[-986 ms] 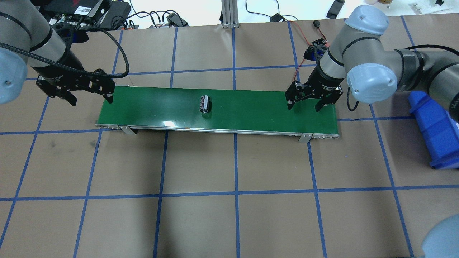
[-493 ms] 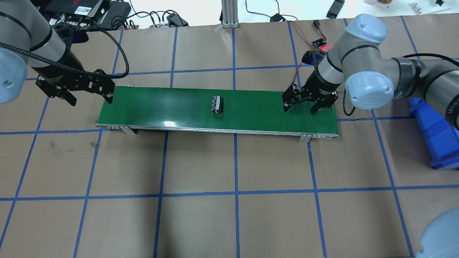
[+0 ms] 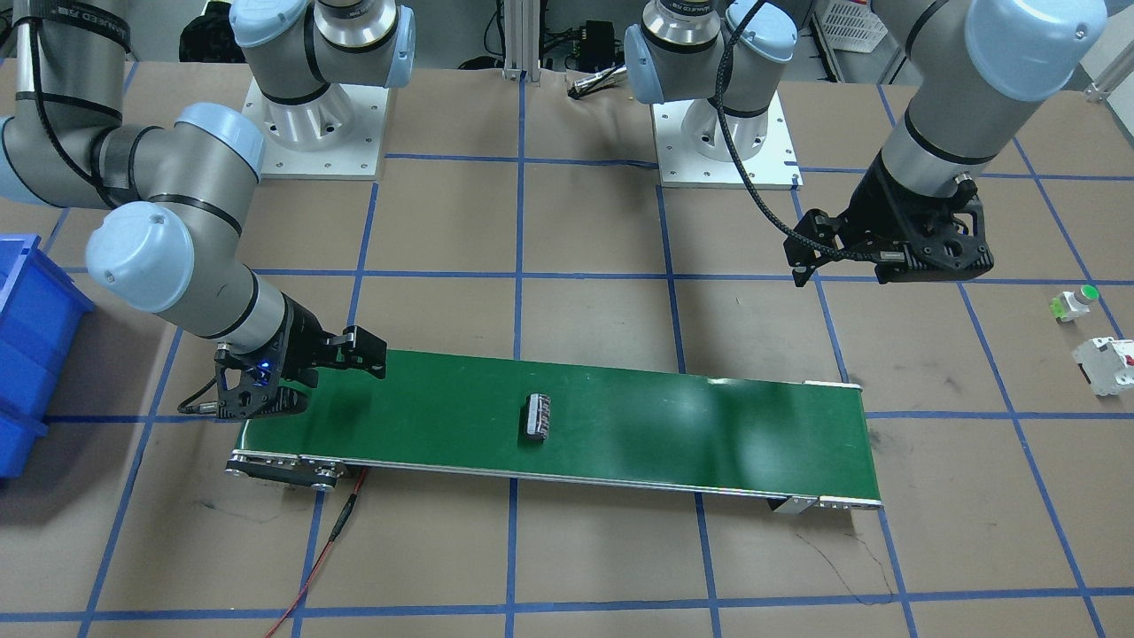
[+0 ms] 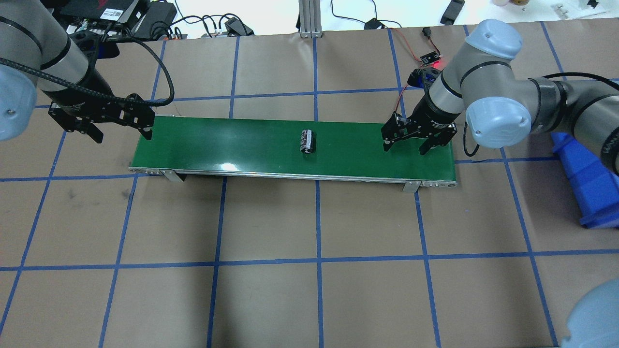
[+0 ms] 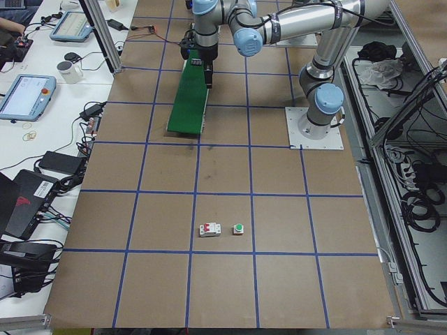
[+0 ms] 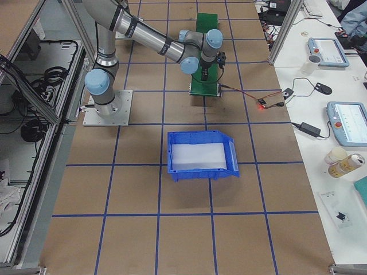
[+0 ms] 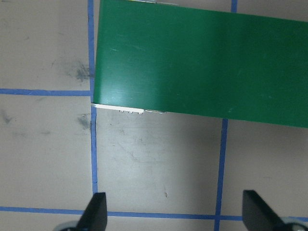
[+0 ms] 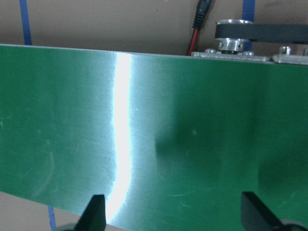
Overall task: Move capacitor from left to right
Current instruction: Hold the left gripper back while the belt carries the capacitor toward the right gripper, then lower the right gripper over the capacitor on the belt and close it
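The capacitor, a stubby dark cylinder, lies on its side near the middle of the green conveyor belt; it also shows in the front-facing view. My left gripper is open and empty above the table, just off the belt's left end; its wrist view shows open fingers over brown table beside the belt. My right gripper is open and empty low over the belt's right end, well apart from the capacitor. Its wrist view shows mostly bare belt.
A blue bin stands on the table to the right of the belt, also in the right side view. A white block with a red mark and a small green-capped part lie far left. A red wire trails from the belt's right end.
The capacitor has travelled to the right along the belt, towards my right gripper. My right gripper shifted slightly left and back early on, then held. The left arm has not moved.
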Controlling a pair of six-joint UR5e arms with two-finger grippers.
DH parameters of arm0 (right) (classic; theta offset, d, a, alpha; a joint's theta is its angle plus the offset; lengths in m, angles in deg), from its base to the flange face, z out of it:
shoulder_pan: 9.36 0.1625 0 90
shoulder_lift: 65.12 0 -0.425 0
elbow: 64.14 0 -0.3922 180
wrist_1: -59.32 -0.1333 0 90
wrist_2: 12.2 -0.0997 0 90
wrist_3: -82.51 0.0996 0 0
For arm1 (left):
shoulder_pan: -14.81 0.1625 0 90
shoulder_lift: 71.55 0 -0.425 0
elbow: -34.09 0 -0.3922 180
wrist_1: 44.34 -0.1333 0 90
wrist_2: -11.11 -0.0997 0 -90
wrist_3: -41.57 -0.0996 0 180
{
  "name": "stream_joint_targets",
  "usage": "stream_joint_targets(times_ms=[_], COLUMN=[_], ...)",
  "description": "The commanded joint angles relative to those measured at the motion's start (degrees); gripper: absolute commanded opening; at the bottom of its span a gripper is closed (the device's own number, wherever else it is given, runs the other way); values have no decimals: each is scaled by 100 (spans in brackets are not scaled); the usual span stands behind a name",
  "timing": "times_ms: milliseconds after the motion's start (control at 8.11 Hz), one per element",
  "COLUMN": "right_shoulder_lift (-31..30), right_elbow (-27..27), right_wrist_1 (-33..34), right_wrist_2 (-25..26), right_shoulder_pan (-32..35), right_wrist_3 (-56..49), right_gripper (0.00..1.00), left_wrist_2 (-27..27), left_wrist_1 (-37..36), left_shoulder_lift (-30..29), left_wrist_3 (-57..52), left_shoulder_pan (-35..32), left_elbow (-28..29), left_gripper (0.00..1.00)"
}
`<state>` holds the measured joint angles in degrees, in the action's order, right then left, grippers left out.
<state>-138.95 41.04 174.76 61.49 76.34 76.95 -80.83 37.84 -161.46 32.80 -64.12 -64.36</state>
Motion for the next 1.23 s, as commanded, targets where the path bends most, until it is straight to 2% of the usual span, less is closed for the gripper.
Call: stream_joint_targets(times_ms=[0,493,1110], right_shoulder_lift=[0,0,35], right_elbow=[3,-15,-50], right_wrist_1=[14,84,347], right_wrist_2=[13,-4,13], right_shoulder_pan=[0,61,447], right_wrist_3=[81,477,943], right_gripper=[100,100,99], left_wrist_2=[0,0,0], left_wrist_1=[-35,-26,-26], left_shoulder_lift=[8,17,26], left_wrist_3=[-55,-55,-55], left_shoulder_pan=[9,9,9], left_elbow=[-26,-34,-34], left_gripper=[100,100,100])
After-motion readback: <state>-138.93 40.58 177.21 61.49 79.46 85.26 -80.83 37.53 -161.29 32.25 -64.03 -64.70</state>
